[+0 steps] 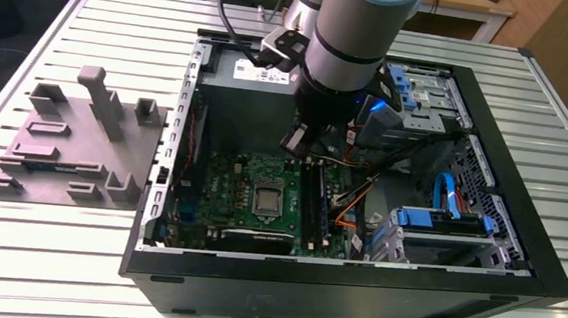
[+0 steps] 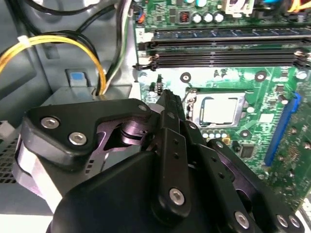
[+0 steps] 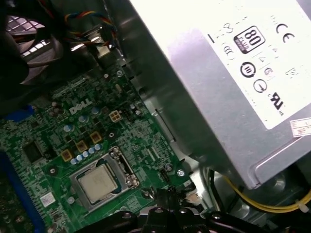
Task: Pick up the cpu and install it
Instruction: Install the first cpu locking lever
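The claw (image 2: 169, 97) is clenched, its fingers (image 2: 171, 127) pressed together with nothing between them. It hangs above the green board (image 1: 228, 189), near the socket (image 3: 122, 164). The cpu (image 3: 98, 182) lies flat in that socket, apart from the fingertips.

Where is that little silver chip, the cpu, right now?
The cpu lies in the socket of the green motherboard inside the open case, on the exterior view's left of the black memory slots.
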You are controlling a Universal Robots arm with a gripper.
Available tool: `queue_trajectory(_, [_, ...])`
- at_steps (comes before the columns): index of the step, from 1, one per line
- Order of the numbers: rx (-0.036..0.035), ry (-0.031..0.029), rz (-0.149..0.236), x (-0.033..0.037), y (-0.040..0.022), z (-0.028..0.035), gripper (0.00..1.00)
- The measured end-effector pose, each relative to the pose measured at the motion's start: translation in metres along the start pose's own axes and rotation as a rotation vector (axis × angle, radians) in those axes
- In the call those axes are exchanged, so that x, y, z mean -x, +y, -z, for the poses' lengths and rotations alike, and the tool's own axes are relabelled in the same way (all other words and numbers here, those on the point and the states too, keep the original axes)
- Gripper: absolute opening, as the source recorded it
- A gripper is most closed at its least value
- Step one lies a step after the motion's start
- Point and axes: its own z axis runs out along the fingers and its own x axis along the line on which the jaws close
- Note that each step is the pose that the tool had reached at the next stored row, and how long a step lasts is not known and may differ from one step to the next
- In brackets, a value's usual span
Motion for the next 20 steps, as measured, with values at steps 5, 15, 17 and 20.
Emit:
queue_trajectory(5, [-0.0005,0.0011,0.004,-0.0050,-0.0016,0.0001,0.10])
queue_trajectory(15, [-0.0005,0.0013,0.004,-0.0073,-0.0026,0.0004,0.10])
queue_trajectory(17, [-0.0005,0.0012,0.004,-0.0087,-0.0031,0.0004,0.10])
queue_trajectory(20, [-0.0006,0.0012,0.004,-0.0107,-0.0038,0.0005,0.10])
